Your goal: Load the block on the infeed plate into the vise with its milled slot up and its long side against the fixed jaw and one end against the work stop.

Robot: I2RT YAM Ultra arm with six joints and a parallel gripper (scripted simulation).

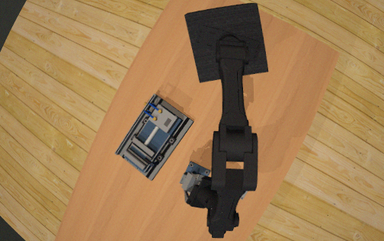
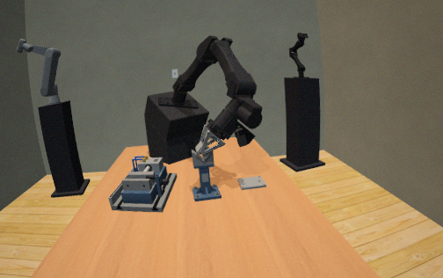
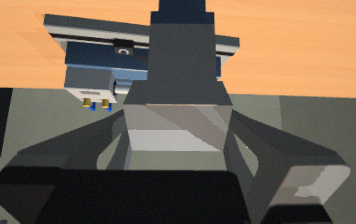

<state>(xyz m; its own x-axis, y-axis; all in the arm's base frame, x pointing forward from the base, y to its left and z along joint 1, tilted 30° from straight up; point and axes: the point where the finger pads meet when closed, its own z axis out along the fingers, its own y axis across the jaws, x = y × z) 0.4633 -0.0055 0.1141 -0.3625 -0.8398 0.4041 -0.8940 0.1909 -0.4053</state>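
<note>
My gripper (image 2: 203, 150) (image 3: 177, 112) is shut on the part (image 3: 177, 119), a grey block spanning the two fingers. It is at the top of the V-block (image 1: 200, 168) (image 2: 204, 178) (image 3: 182, 52), a grey head on a blue post. Whether the part touches the V faces, and which way its slot faces, I cannot tell. The vise (image 1: 168, 119) (image 2: 140, 186) (image 3: 90, 77) stands beside the V-block, its jaws with no part between them. Its rod (image 1: 152, 135) shows pale from above. The infeed plate (image 2: 252, 182) is empty; the arm mostly hides it from above.
The wooden table (image 1: 126, 198) (image 2: 198, 237) carries the fixtures. Blue air hoses with brass fittings (image 1: 159, 110) (image 3: 105, 103) stick up from the vise's cylinder end. The arm's black pedestal (image 1: 206, 46) (image 2: 164, 132) is behind. Two other arms on pillars (image 2: 59, 149) (image 2: 302, 119) stand off the table.
</note>
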